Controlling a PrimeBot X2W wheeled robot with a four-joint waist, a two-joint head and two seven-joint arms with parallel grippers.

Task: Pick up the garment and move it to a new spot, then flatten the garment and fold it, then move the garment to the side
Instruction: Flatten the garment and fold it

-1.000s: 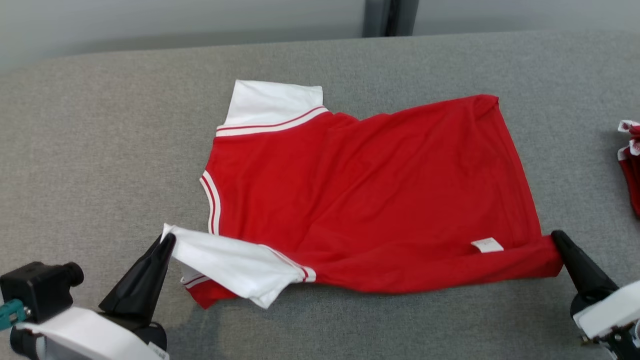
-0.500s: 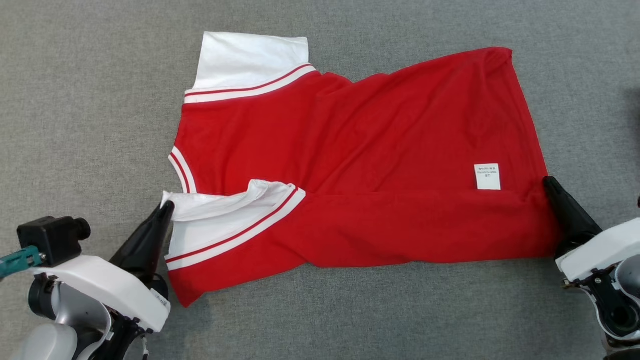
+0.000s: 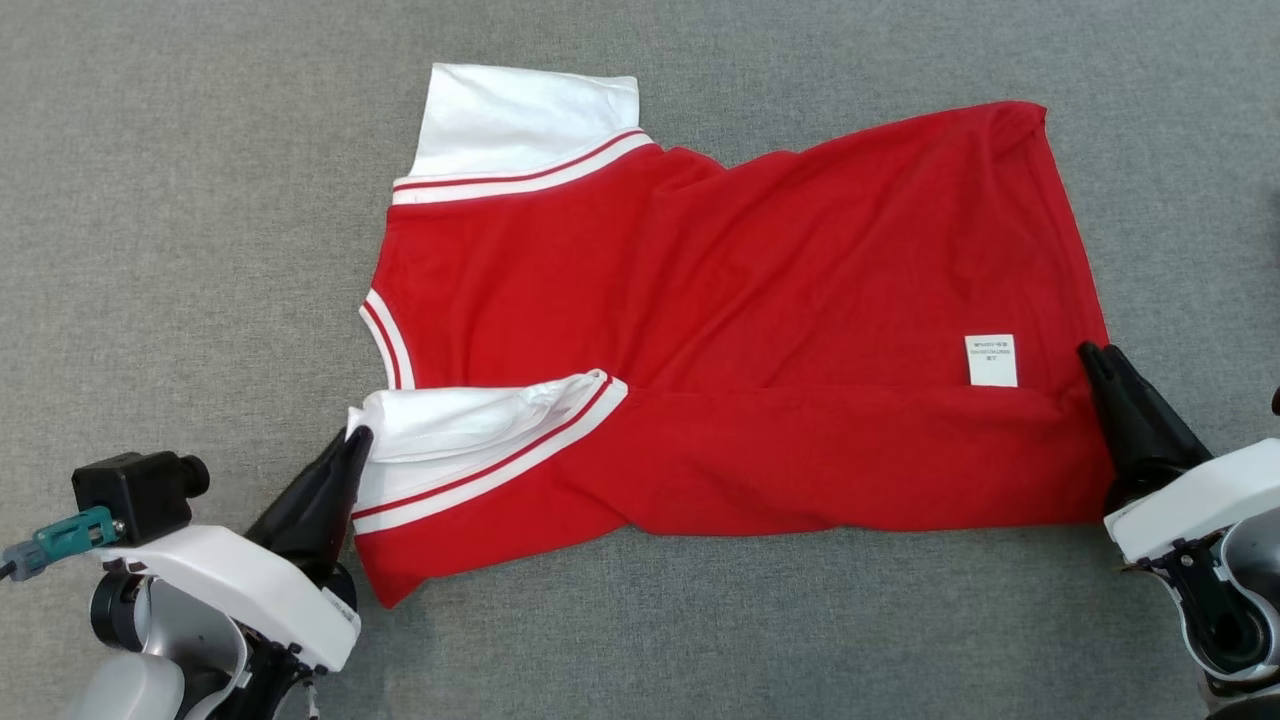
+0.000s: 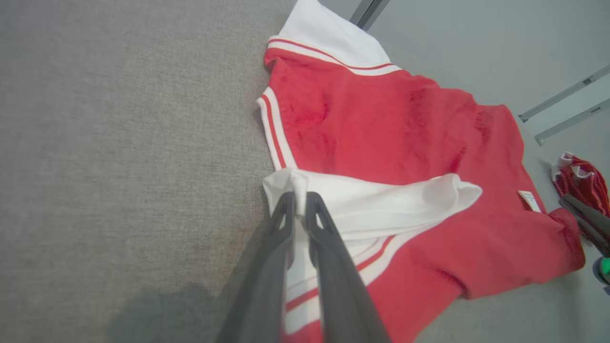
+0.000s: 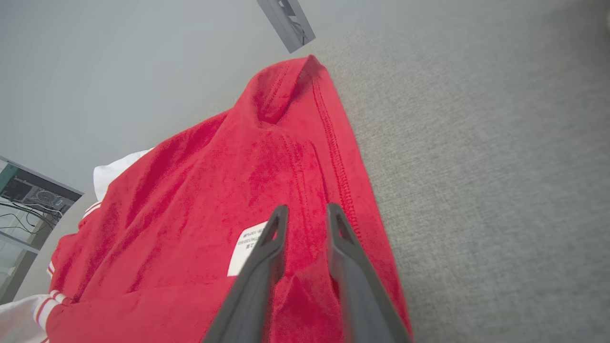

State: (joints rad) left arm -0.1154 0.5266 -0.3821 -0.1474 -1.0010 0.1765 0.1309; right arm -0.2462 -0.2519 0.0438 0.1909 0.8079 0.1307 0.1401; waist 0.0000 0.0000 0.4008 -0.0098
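Shirt (image 3: 740,330): red with white sleeves, lying on the grey table top (image 3: 180,250), stretched crosswise, neck to the left, hem to the right; shallow creases across the middle.
Near edge (image 3: 800,465): doubled over onto the body as a long red band, running from the near sleeve to the hem corner.
Near sleeve (image 3: 470,420): white, red-striped at the seam, folded in over the red band, outer edge lifted off the table.
Far sleeve (image 3: 525,110): white, flat on the table at the far left corner of the shirt.
Neck trim (image 3: 388,345): white and red stripes, facing left, just beyond the near sleeve.
Tag (image 3: 990,360): small and white, on the red cloth close to the hem, just beside the right gripper's tips.
Left gripper (image 3: 358,440): at the lower left, fingers pressed together on the outer edge of the near sleeve, white cloth pinched between the tips.
Right gripper (image 3: 1088,352): at the hem's near corner, fingers a narrow gap apart with a ridge of red cloth running between them; pinching or merely straddling, cannot tell.
Second garment (image 4: 584,183): red and white bundle past the hem, apart from the shirt, seen from the left wrist.
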